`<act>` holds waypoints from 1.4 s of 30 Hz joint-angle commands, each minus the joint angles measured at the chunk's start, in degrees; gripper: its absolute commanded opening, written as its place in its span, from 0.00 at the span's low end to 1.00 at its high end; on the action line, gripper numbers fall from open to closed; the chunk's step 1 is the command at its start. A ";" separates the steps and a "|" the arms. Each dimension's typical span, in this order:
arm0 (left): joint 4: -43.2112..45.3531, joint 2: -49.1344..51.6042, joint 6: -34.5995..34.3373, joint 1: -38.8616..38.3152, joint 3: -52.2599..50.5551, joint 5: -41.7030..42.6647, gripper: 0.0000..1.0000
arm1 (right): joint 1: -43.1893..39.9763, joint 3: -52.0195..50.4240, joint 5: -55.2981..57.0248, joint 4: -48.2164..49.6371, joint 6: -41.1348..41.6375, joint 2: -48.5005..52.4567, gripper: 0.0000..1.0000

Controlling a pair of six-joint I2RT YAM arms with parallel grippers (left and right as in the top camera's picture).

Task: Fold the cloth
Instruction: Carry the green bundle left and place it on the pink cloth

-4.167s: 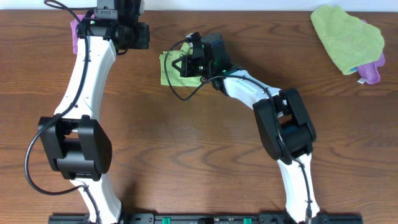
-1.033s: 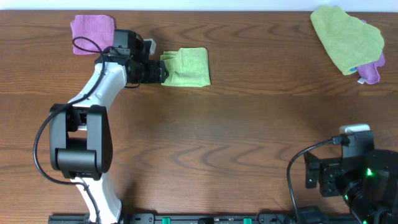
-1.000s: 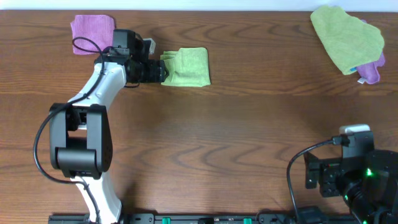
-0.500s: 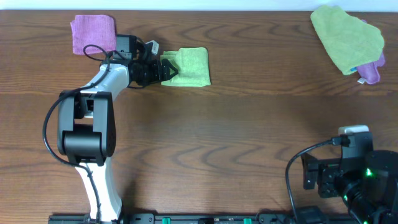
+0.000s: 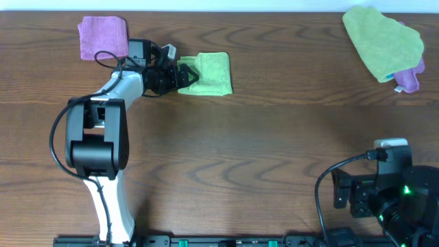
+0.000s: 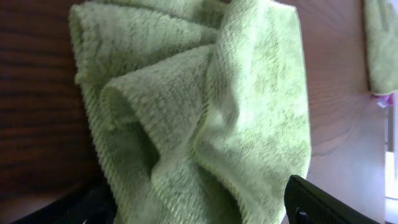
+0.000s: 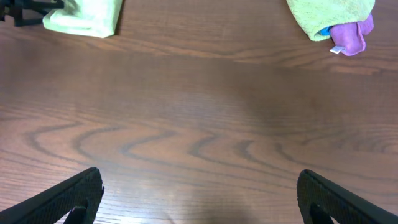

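Note:
The lime-green cloth (image 5: 211, 73) lies folded into a small rectangle at the back of the table, left of centre. My left gripper (image 5: 181, 74) is at its left edge, jaws spread open in a V. In the left wrist view the rumpled cloth (image 6: 249, 112) fills the frame and runs down between the two dark fingertips (image 6: 317, 202), which stand wide apart and press nothing. My right gripper (image 7: 202, 205) hangs open over bare wood at the front right, far from the cloth (image 7: 84, 17), with nothing between its fingers.
A small purple cloth (image 5: 103, 38) lies at the back left, just behind the left arm. A duller green cloth (image 5: 381, 41) with purple bits (image 5: 410, 81) sits at the back right corner. The right arm (image 5: 384, 195) is tucked at the front right.
The right arm has left the cloth and pulled back to the front right. Over the last second the left arm shifted and its jaws began to close at the cloth's left edge. The cloth stayed put.

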 commanded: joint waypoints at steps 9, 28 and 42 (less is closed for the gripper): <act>2.03 8.79 -3.13 -2.34 -0.24 1.75 0.24 | -0.48 -0.35 -0.42 -0.24 1.57 0.02 0.99; -24.79 9.33 14.75 -2.89 30.67 -8.11 0.05 | -0.48 -0.35 -0.33 -2.32 1.53 0.02 0.99; -38.27 9.33 33.86 2.75 53.40 -31.95 0.05 | -0.48 -0.35 0.07 -2.23 1.55 0.02 0.99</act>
